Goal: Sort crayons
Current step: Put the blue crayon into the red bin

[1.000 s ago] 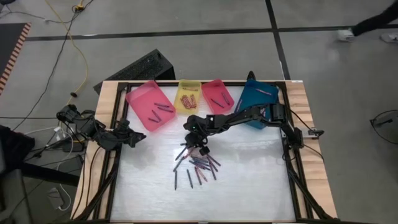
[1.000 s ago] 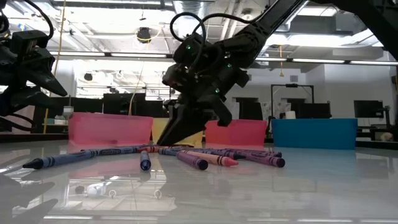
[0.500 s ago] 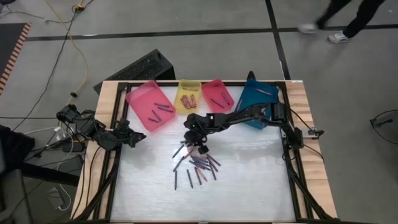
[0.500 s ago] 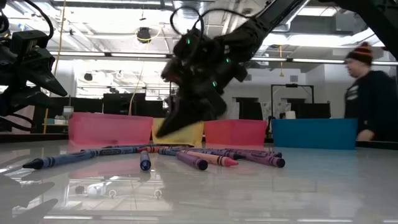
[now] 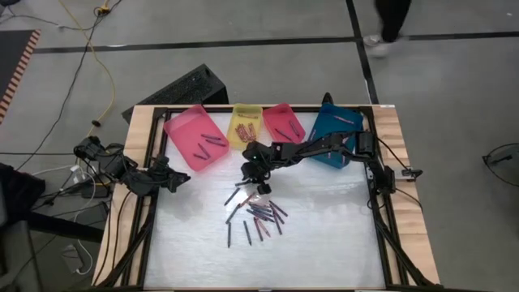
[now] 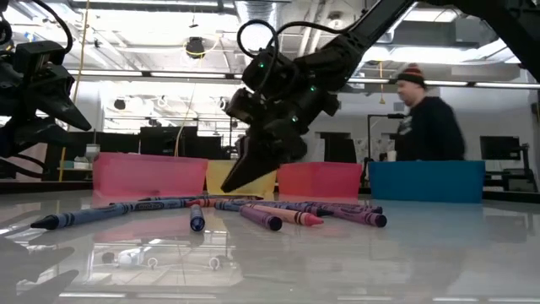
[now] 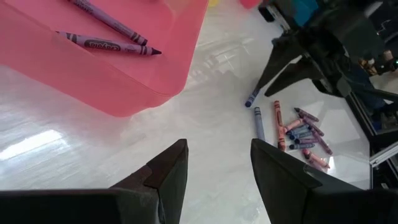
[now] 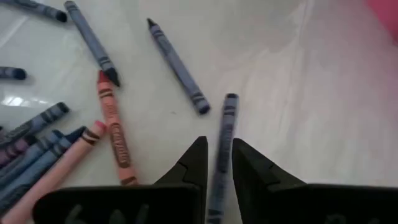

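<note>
High view: the right gripper (image 5: 253, 174) hung above the table's (image 5: 340, 243) middle, lifted off the crayon pile (image 5: 258, 214); the left gripper (image 5: 180, 180) waited at the left edge. Low view: nothing showed between its dark fingers (image 6: 245, 173). Right wrist view: the fingers hung over a blue crayon (image 8: 219, 158). Left wrist view: fingers parted, empty. Judged step: reaching; next, grasping the blue crayon.

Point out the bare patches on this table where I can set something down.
Bare: the whole near half of the table, below the crayon pile, and the strip right of it under the blue tray. Crowded: the middle, where the right gripper hangs over a crayon, and the far edge lined with trays.
</note>
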Robot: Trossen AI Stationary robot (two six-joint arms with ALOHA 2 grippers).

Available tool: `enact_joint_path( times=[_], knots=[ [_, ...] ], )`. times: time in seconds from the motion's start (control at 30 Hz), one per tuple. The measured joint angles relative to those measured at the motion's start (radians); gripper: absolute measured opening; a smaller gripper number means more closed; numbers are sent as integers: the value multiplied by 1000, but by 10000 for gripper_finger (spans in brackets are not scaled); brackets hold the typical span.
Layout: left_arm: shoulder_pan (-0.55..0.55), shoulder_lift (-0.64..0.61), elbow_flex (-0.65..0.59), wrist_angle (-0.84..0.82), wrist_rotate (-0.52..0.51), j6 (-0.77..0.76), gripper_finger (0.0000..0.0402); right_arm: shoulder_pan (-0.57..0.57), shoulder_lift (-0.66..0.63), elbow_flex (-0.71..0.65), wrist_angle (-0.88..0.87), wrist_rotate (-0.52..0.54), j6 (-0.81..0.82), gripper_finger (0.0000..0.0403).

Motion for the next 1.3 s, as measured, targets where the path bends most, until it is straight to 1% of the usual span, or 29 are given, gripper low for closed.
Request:
enact_joint_path(
  times=[0.1,0.3,0.47,0.57,0.83,1.1,1.3],
  knots=[
    [0,0,0,0,-1,0,165,2,-1,-43,47,7,-5,71],
    [0,0,0,0,-2,1,165,-4,-5,-126,121,87,-5,71],
    [0,0,0,0,-2,1,165,-7,-6,-166,149,99,-2,70],
    [0,0,0,0,-3,0,165,-7,-6,-197,189,120,0,61],
    [0,0,0,0,-5,0,165,1,-6,-202,187,136,9,7],
    [0,0,0,0,-2,0,165,-2,-17,-207,231,134,112,7],
    [0,0,0,0,8,1,165,-20,-75,-208,239,147,115,7]
  ],
)
